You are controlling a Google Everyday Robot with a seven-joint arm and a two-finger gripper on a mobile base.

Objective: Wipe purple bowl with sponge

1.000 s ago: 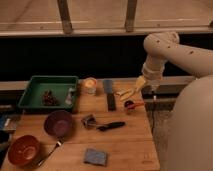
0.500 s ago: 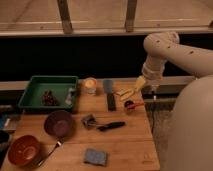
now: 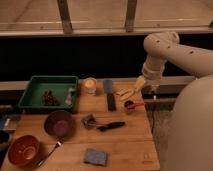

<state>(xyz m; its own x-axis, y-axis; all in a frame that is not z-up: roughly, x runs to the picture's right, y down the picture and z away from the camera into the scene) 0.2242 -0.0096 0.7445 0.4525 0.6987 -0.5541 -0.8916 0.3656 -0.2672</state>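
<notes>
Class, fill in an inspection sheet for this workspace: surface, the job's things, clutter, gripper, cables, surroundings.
Surface: wooden table, crowded.
Job's things: purple bowl left of centre; sponge lies flat near the front edge, apart from the bowl.
Clutter: green tray, reddish-orange bowl, dark block, black-handled tool.
Gripper: gripper hangs over the table's far right edge, far from the sponge.
Cables: a thin dark one hangs by the table's right edge.
Surroundings: window frame behind the table.

I can read no text or label here (gripper [image 3: 151,91] hangs above the far right corner of the table [image 3: 132,146]).
</notes>
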